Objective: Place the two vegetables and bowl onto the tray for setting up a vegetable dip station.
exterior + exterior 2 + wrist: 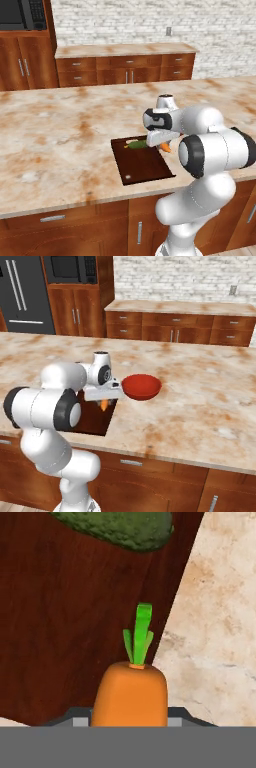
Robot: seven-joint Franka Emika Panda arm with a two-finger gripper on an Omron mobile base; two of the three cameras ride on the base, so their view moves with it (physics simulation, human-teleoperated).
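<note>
My gripper (129, 721) is shut on the orange carrot (131, 694), whose green top points away from the hand. The carrot (165, 147) hangs under the hand, just above the right edge of the dark brown tray (145, 165). At the tray's far end lies the dark green cucumber (136, 145), which also shows at the top of the hand view as the cucumber (120, 527). Beside the tray (92, 418), on its right, the red bowl (141, 386) stands on the counter, close to the gripper (104, 401).
The marble counter (60, 140) stretches wide to the left and behind the tray, with its front edge close to the tray's near end. Wooden cabinets and a second counter (125, 50) stand against the brick back wall.
</note>
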